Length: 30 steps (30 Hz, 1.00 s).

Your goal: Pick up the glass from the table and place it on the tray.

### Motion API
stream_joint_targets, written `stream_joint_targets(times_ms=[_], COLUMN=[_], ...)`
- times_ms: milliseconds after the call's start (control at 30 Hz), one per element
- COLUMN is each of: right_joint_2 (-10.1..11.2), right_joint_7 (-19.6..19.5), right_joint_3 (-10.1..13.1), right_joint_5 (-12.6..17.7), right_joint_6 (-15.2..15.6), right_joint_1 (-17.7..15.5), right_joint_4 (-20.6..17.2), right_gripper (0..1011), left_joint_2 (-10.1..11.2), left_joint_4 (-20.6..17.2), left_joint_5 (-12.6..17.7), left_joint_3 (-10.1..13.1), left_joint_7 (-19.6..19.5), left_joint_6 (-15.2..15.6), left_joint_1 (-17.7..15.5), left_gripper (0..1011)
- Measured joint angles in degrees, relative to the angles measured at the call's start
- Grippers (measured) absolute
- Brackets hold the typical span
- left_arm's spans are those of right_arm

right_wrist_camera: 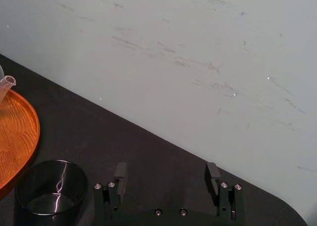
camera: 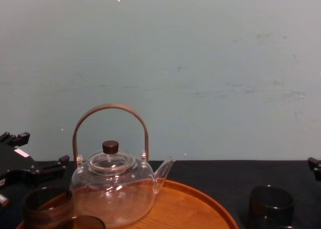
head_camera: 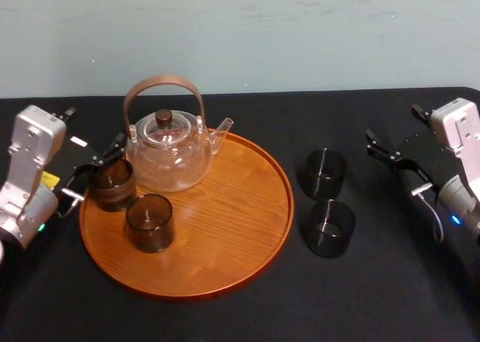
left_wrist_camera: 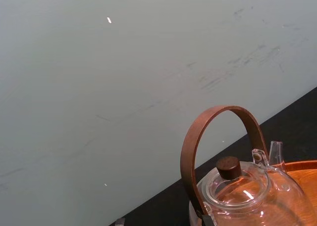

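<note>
We find the teapot point(left_wrist_camera: 242, 191) cropped below in the left wrist view, the tray point(camera: 200, 201) in the chest view.

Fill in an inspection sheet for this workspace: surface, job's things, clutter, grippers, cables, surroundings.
Surface: black table.
Job's things: round orange-brown wooden tray; dark tinted rear tray glass at its left edge, front tray glass on it; far table glass and near table glass on the table to its right.
Clutter: clear glass teapot with brown hoop handle, on the tray.
Grippers: left gripper at the rear tray glass; right gripper open, apart from the table glasses.
Cables: grey cable at the right wrist.
Surroundings: scuffed pale green wall.
</note>
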Motion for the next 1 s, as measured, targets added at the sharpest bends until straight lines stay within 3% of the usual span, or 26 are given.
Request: stream_joint_targets(times_ms=[233,400,1000], right_joint_2=[0.0,0.8,7.8], right_joint_7=[0.1,3.3,10.0], right_joint_3=[0.0,0.3,5.5], right_joint_5=[0.0,0.5,5.6], right_joint_6=[0.0,1.0,2.8], right_joint_1=[0.0,-0.7,-13.4], right_joint_4=[0.0,-1.5,-16.1], right_gripper=[1002,1002,1003], left_joint_2=[0.0,0.0,0.0], left_joint_4=[0.0,0.0,0.0], left_joint_5=[0.0,0.0,0.0], left_joint_3=[0.0,0.0,0.0], left_joint_7=[0.0,0.0,0.0], left_joint_6=[0.0,0.0,0.0], left_joint_1=[0.0,0.0,0.0], left_gripper=[1001,1001,1001])
